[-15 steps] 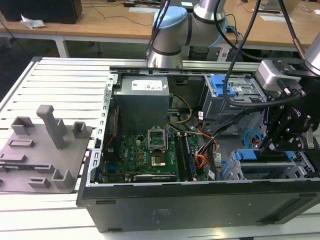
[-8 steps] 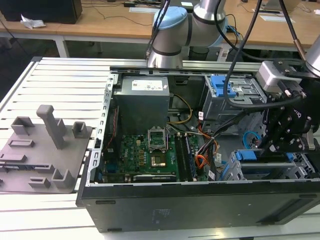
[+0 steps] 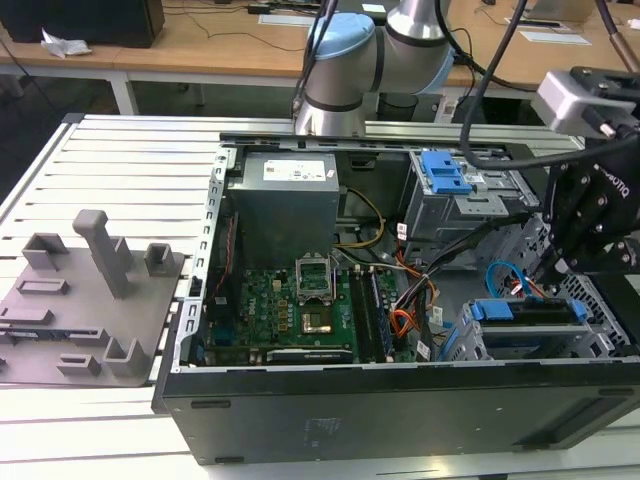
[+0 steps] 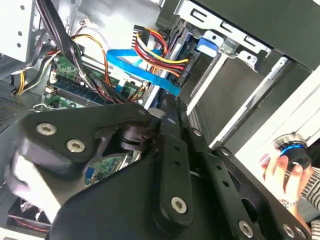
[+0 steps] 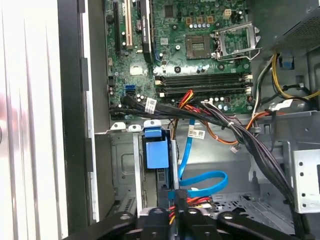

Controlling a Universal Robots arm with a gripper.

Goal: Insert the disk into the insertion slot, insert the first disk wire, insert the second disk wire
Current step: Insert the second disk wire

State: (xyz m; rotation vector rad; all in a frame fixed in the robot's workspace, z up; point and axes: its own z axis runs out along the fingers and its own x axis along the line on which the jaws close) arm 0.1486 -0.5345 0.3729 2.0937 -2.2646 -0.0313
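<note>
The disk (image 3: 530, 312), in its blue carrier (image 5: 156, 152), sits inside the insertion slot (image 3: 545, 345), a silver cage at the case's corner on the exterior view's right. My gripper (image 3: 550, 268) hangs just behind the disk. It is closing on a black plug (image 5: 180, 195) at the disk's rear edge. A flat blue disk wire (image 5: 200, 180) loops to that plug. A red, yellow and black disk wire (image 4: 160, 55) runs to the same edge. In the second wrist view the gripper (image 4: 165, 107) meets the blue wire's (image 4: 135, 70) end.
The open case holds a motherboard (image 3: 300, 300), a power supply (image 3: 285, 200) and a grey bay with a blue bracket (image 3: 445, 175). Black cable bundles (image 5: 240, 135) cross near the cage. A grey fixture plate (image 3: 90, 290) lies beside the case. A person's hand (image 4: 280, 167) holds a small device.
</note>
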